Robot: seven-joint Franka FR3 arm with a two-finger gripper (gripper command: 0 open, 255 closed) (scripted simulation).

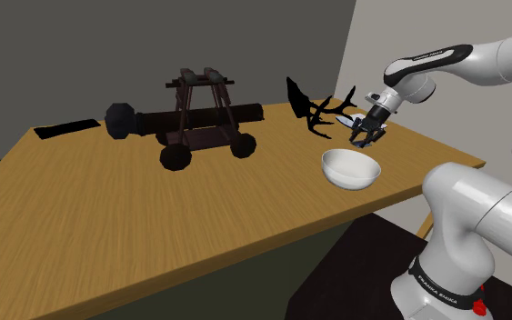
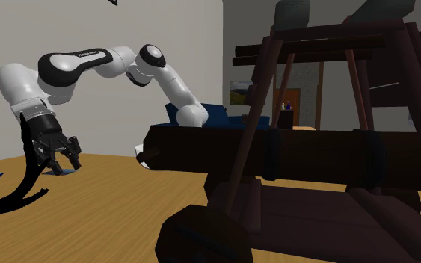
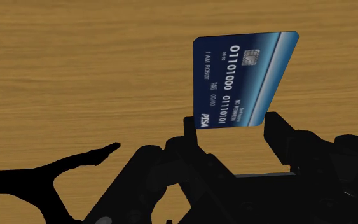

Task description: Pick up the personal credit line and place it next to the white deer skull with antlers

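While the gripper (image 1: 365, 138) clasps its near end, the blue credit card (image 3: 244, 79) is just beside the antlers (image 1: 317, 114)
Shoulder view: black spiky antlers, a smooth white bowl (image 1: 351, 168) nearby, a wood-grain table (image 1: 108, 236). Second exterior view: the card is a thin pale sliver under the gripper. Wrist view: flat, glossy, white-lettered, held narrowly between both fingers (image 3: 279, 130)

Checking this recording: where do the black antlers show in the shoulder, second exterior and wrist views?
Shoulder view: black antlers on the table's far side, left of the gripper.
Second exterior view: lower left, below the gripper.
Wrist view: a black prong beside the gripper.
Shared landmark: the gripper, clasping a blue credit card, close by them.
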